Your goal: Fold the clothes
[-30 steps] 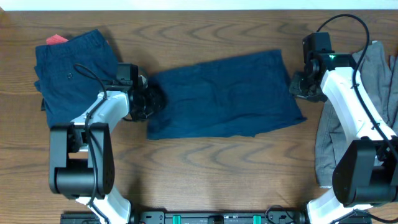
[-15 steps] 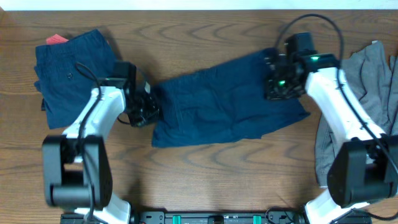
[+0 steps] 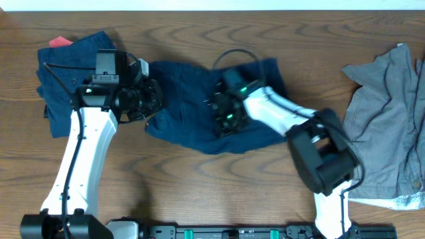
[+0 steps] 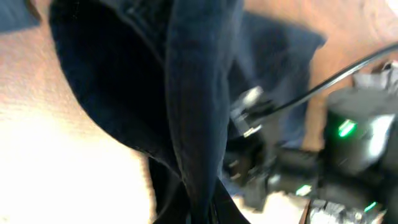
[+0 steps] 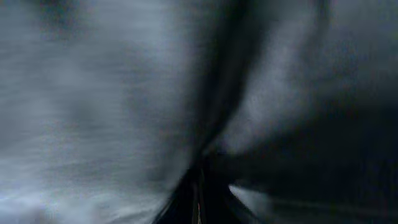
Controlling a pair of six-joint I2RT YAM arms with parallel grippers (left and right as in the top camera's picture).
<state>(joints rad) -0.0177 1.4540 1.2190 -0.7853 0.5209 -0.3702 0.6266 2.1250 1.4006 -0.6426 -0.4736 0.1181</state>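
Dark blue shorts (image 3: 189, 99) lie bunched and half doubled over at the middle of the table. My left gripper (image 3: 151, 99) is shut on their left edge; in the left wrist view the cloth (image 4: 199, 93) hangs from the jaws (image 4: 200, 208). My right gripper (image 3: 222, 113) has reached across to the middle and is shut over the cloth there. The right wrist view shows only dark cloth (image 5: 124, 93) pressed against the jaws (image 5: 200, 193).
A folded dark blue garment (image 3: 73, 79) with a red tag (image 3: 61, 42) lies at the back left, behind my left arm. A grey garment (image 3: 385, 126) lies crumpled at the right edge. The wooden table (image 3: 199, 179) shows in front.
My right gripper swept left from the shorts' right end to their middle. My left gripper lifted and shifted slightly back. The shorts went from flat to bunched.
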